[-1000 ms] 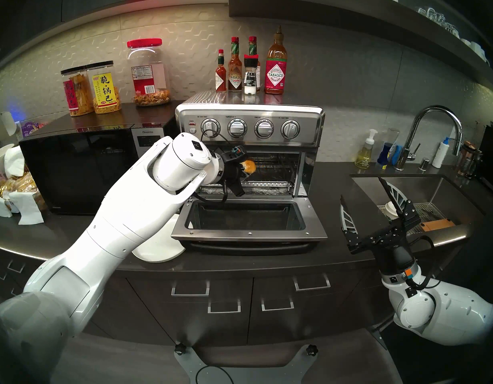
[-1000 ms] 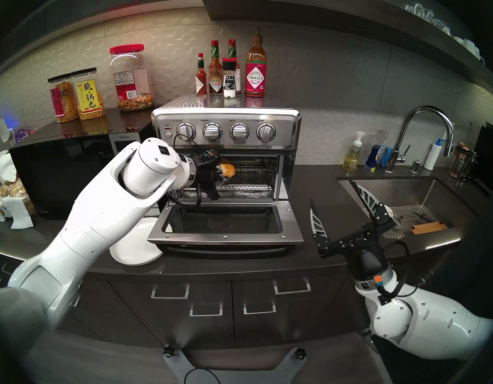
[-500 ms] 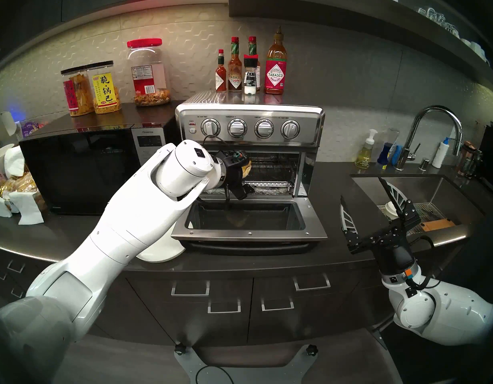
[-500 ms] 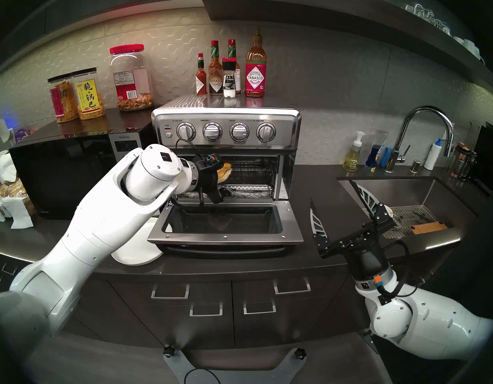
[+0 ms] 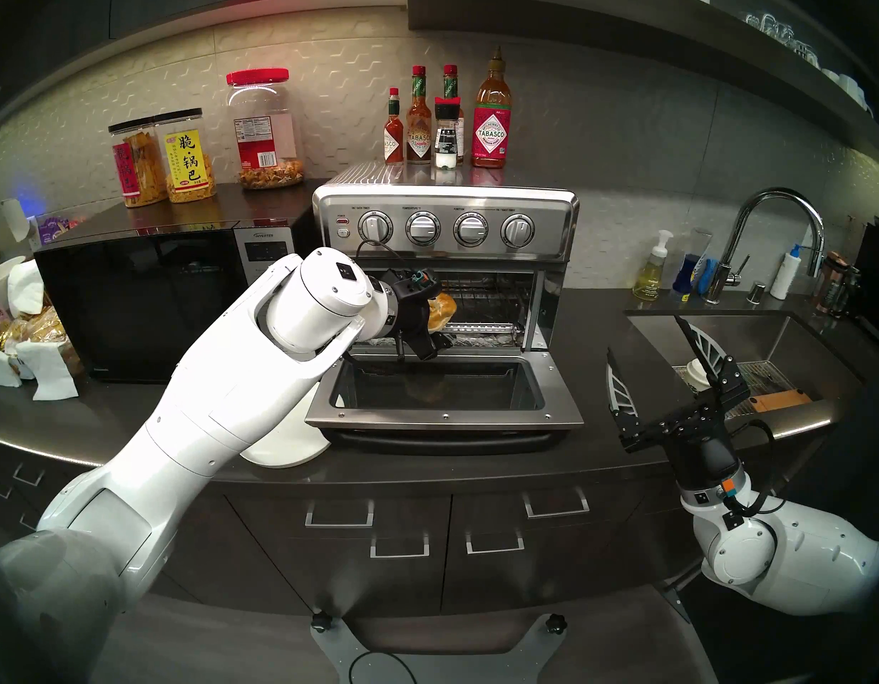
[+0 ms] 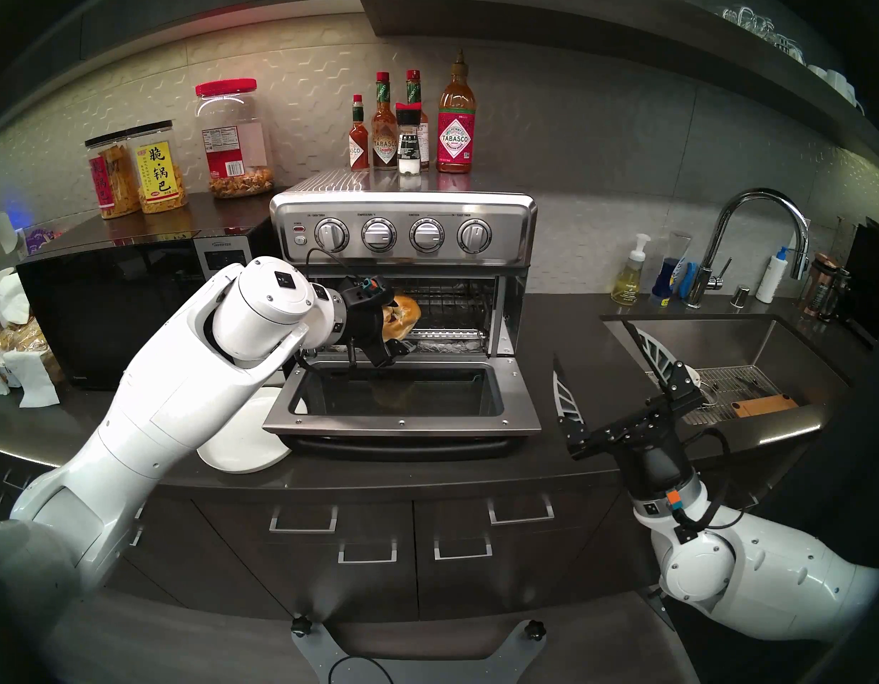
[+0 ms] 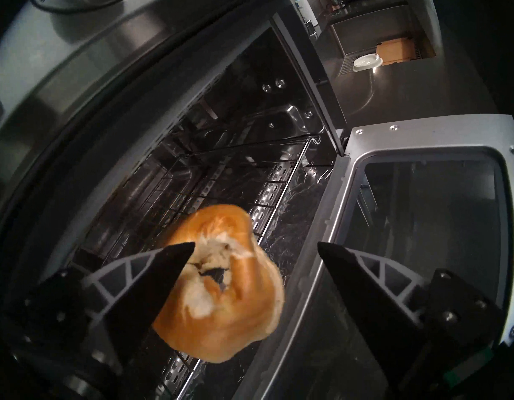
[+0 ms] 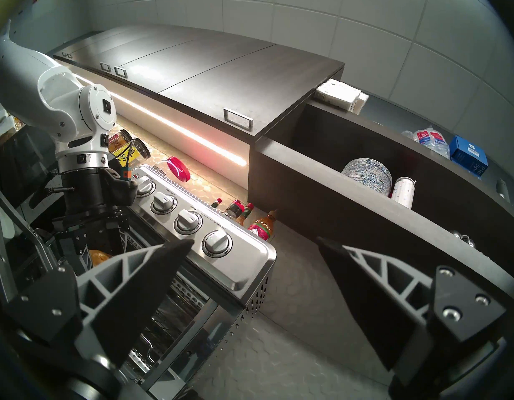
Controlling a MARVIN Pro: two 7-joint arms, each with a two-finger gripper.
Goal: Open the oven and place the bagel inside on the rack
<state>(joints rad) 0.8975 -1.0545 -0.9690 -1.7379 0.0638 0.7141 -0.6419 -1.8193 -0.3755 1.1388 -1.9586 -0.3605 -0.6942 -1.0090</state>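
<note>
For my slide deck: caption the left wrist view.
Open left gripper beside the bagel at the rack's front edge, oven door down.

Left hand (image 7: 255, 248) gapes wide (right hand (image 5: 650, 367) too, angled upward).

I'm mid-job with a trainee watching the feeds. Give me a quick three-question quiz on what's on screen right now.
1. True or false: the oven is shut.
2. Where is the bagel?
A. On the white plate
B. At the front of the rack, between the fingers of the left gripper
C. In the sink
3. Which gripper is away from the oven, with nothing between its fingers?

Key
1. False: the door is folded down.
2. B
3. The right gripper, with its jaws wide apart.
</note>
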